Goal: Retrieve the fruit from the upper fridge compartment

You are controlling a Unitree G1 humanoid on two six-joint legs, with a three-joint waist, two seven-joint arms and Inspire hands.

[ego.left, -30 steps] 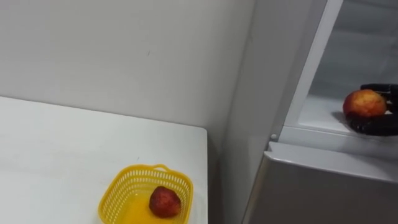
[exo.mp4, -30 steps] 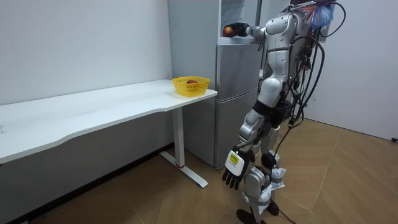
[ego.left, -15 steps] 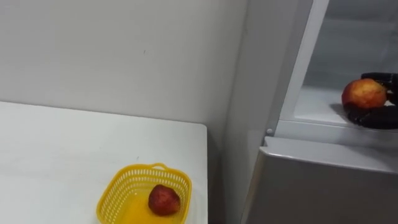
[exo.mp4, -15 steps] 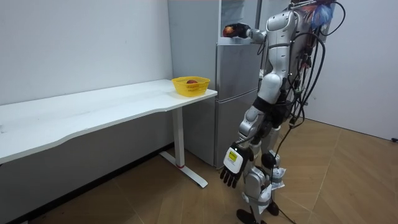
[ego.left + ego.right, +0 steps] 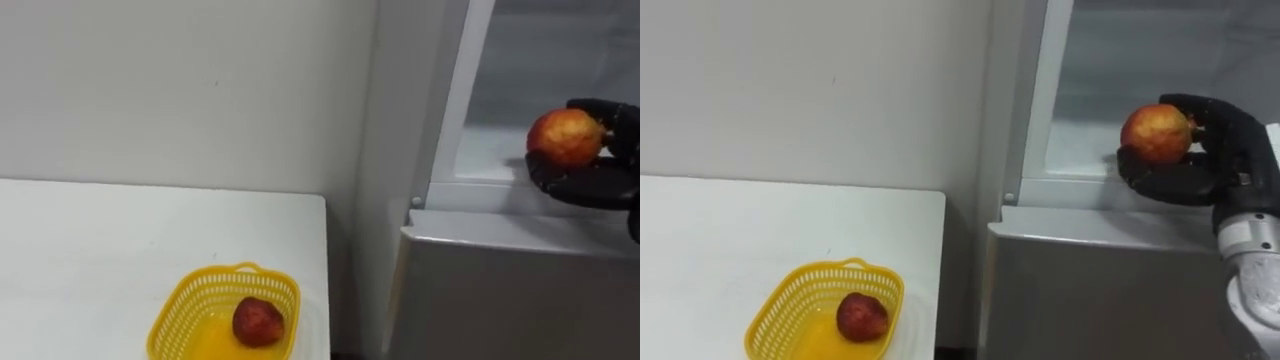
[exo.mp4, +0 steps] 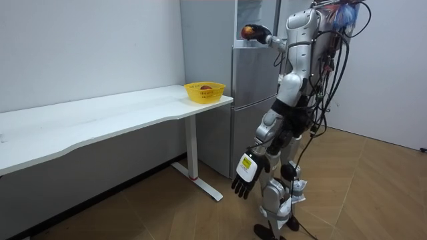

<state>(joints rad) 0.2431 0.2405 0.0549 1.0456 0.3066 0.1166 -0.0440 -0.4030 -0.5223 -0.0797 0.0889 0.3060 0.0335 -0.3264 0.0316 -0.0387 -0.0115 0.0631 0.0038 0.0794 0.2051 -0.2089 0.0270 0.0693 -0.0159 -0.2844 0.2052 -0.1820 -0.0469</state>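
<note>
Where the upper compartment of the fridge [image 5: 500, 290] stands open in the left eye view, the right hand [image 5: 600, 182] holds a round fruit [image 5: 565, 137] just in front of the opening, above the compartment's sill. The fruit is red, fading to yellow on its upper side, with a dull, faintly speckled skin. Dark fingers curl round it from below and behind. Down to the left, a yellow basket [image 5: 270, 278] sits near the corner of the white table [image 5: 90, 250], with a darker red fruit [image 5: 258, 322] lying in it.

From the room view, the robot stands upright on the wooden floor beside the fridge, its right arm raised to the upper compartment and the fruit at the tip of that arm. Its left hand [image 6: 243, 179] hangs low by the leg, fingers loosely spread and holding nothing. Only part of the length of the table shows along the wall, the basket at its end nearest the fridge.

Seen from the right eye view, more of the right hand appears, with the thumb against the fruit's lower side and the pale wrist below it.
</note>
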